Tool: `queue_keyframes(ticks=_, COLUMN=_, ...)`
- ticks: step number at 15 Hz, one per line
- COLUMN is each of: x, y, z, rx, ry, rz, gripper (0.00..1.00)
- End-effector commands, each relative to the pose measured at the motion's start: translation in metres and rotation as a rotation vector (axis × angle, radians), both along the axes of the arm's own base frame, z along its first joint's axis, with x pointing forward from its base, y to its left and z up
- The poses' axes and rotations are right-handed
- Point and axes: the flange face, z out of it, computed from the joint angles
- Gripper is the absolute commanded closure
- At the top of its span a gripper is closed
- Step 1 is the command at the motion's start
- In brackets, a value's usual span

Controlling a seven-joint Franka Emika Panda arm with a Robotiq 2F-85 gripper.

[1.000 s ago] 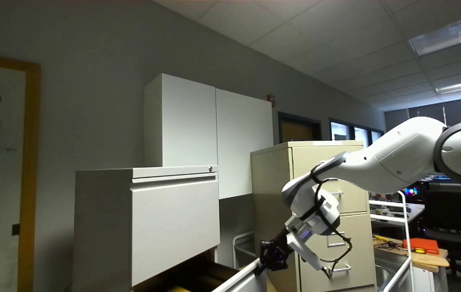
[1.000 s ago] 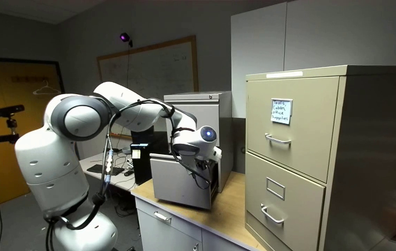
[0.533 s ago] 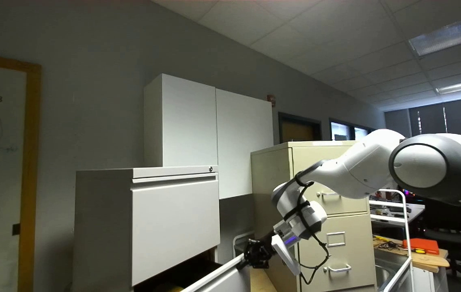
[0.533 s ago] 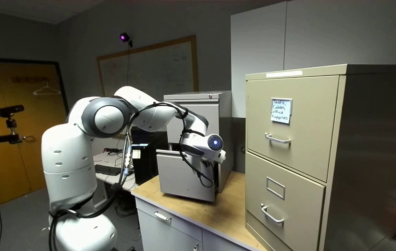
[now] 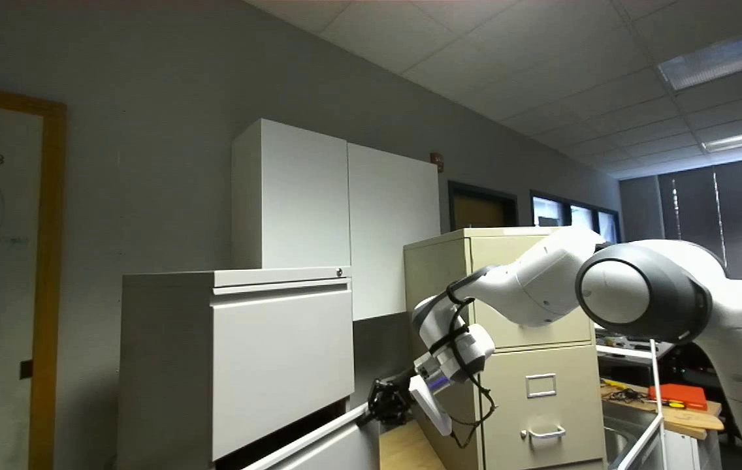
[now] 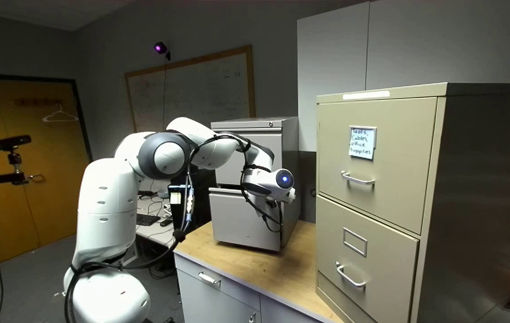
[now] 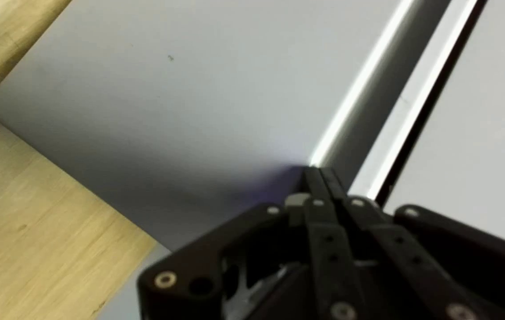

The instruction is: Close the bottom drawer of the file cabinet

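**Bottom drawer (image 5: 348, 450) partly out, jaws pressed together at its front**

In an exterior view, the bottom drawer sits lowest in the file cabinet (image 5: 234, 365), cut off by the frame, with a dark opening (image 5: 306, 426) behind its top edge. The jaws meet the far end of that edge. It looks like stiff sheet metal, probably heavy yet easy-running on slides, so a push should do and no grip is needed.

In an exterior view, the file cabinet stands on the table (image 6: 297, 269), the bottom drawer jutting slightly from it. The robot arm (image 6: 167, 159) mostly hides the jaws here; their spread cannot be told from this side.

In the wrist view, the jaws lie side by side with no gap and nothing pinched, their tips apparently touching the bottom drawer's top edge. Alongside is the upper drawer front (image 7: 479, 146). The smooth metal may be slippery; pushing nearer the middle would likely keep the bottom drawer straighter.
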Motion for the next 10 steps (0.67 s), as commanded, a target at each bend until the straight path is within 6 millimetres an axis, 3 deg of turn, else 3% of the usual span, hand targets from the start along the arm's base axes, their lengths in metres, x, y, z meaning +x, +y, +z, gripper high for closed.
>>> queue_keyframes(ticks=1, x=0.049, y=0.022, z=0.048, rx=0.041, ry=-0.083, rz=0.035, gripper=0.97)
queue_keyframes(ticks=10, x=0.11, y=0.035, z=0.047, rx=0.02, ry=-0.094, rz=0.071, gripper=0.97)
